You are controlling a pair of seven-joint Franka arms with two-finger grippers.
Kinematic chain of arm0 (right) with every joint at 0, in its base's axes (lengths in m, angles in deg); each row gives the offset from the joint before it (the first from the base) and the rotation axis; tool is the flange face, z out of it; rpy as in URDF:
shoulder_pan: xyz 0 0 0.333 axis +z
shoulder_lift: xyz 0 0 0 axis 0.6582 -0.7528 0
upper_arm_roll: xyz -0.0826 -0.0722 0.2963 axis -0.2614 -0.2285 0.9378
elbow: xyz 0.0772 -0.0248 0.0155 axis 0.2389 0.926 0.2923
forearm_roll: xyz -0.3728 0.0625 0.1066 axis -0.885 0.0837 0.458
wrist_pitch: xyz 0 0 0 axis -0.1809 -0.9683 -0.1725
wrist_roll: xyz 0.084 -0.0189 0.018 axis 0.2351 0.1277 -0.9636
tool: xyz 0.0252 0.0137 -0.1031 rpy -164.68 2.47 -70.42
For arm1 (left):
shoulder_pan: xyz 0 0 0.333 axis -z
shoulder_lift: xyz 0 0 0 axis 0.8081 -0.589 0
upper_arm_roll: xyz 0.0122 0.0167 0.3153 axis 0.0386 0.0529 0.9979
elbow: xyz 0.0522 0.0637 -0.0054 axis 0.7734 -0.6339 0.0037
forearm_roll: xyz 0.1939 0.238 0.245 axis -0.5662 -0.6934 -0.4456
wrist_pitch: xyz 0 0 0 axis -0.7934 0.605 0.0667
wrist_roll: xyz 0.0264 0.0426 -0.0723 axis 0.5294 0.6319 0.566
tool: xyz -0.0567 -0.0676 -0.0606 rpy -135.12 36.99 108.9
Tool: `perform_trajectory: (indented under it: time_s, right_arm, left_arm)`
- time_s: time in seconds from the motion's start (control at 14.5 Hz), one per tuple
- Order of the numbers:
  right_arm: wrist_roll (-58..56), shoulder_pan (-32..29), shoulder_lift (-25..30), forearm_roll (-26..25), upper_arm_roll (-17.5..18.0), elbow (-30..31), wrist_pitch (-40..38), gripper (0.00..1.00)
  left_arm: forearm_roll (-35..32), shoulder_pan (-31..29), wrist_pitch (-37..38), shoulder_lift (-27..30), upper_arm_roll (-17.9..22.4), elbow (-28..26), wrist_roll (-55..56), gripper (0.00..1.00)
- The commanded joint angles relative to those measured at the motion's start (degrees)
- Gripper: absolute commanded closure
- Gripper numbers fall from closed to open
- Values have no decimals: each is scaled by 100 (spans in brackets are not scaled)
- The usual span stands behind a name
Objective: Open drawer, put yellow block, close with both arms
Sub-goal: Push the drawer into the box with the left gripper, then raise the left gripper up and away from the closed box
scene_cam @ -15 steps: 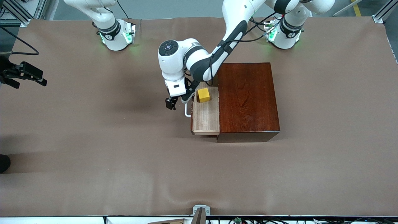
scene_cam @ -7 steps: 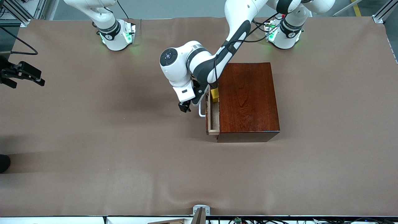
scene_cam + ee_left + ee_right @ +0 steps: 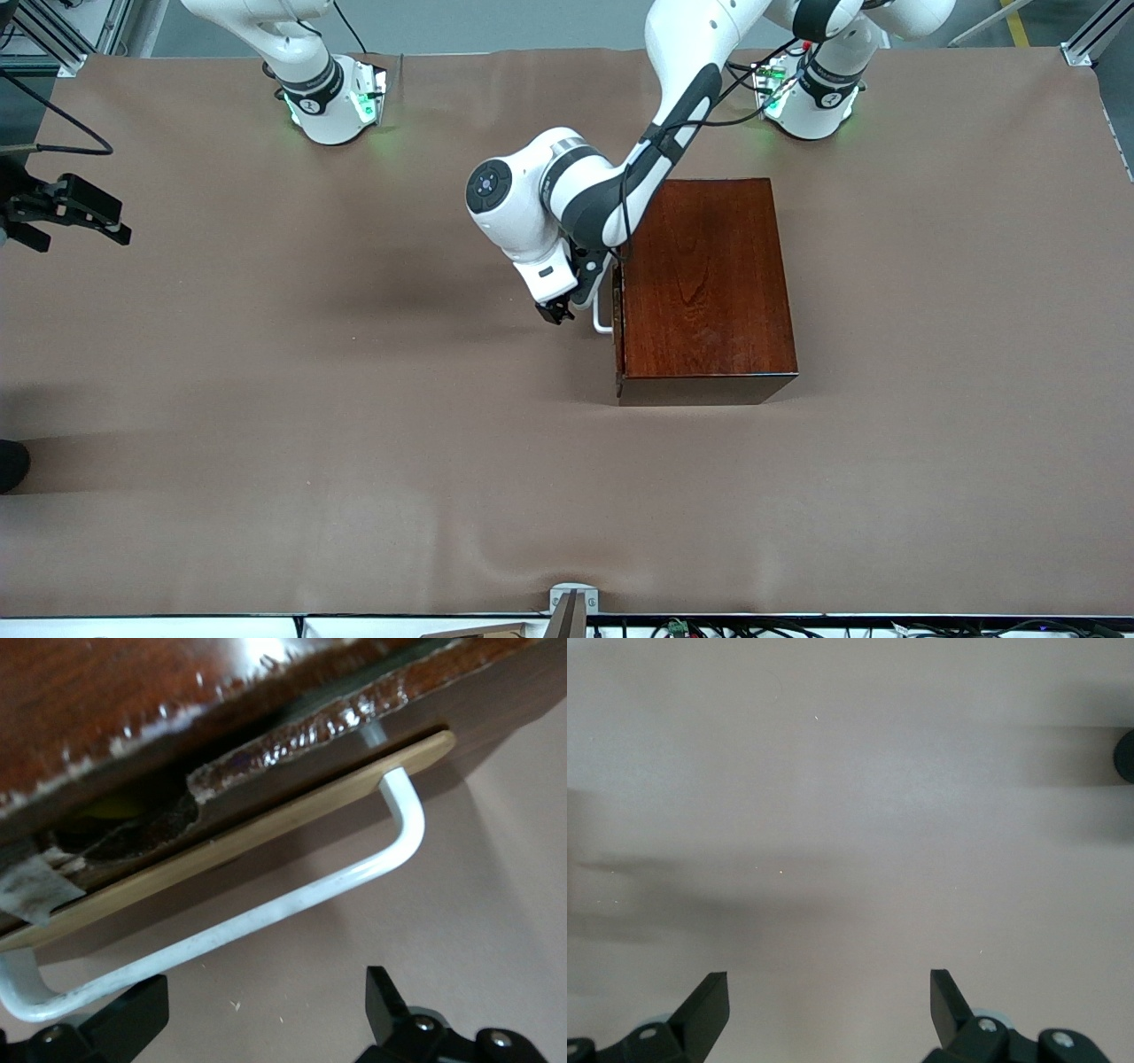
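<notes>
Your arms (image 3: 567,190) are white with black joint bands. Black cables trail along them. Bases (image 3: 332,102) glow green.

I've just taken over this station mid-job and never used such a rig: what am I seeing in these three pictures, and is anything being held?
The wide picture looks down from a high camera facing two white robot arms; the other two come from cameras on their wrists.

On the brown table stands a reddish-brown wooden box. Its drawer is almost shut, with a sliver of the yellow block showing inside.

The left pincer is open beside the white handle, holding nothing; its fingers stand apart in its wrist picture.

The right pincer waits at the right arm's end of the table, open and empty, its fingers over bare table.
</notes>
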Motion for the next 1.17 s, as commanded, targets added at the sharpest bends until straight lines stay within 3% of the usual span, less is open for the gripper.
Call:
perform_trajectory:
  time_s: [0.0,0.41,0.83,1.1]
  right_arm:
    - [-20,11,93,-78,10,29,9,0]
    - [-20,12,84,-78,10,29,9,0]
    - [-20,73,84,-78,10,29,44,0]
    - [-20,73,75,-87,10,29,9,0]
  left_arm:
    - [-173,1,197,63,6,-156,105,0]
    - [-164,10,-31,10,-2,-129,-79,0]
    - [-155,71,-1033,106,-64,-24,-413,0]
    - [-190,-8,-1016,614,6,-24,-1176,0]
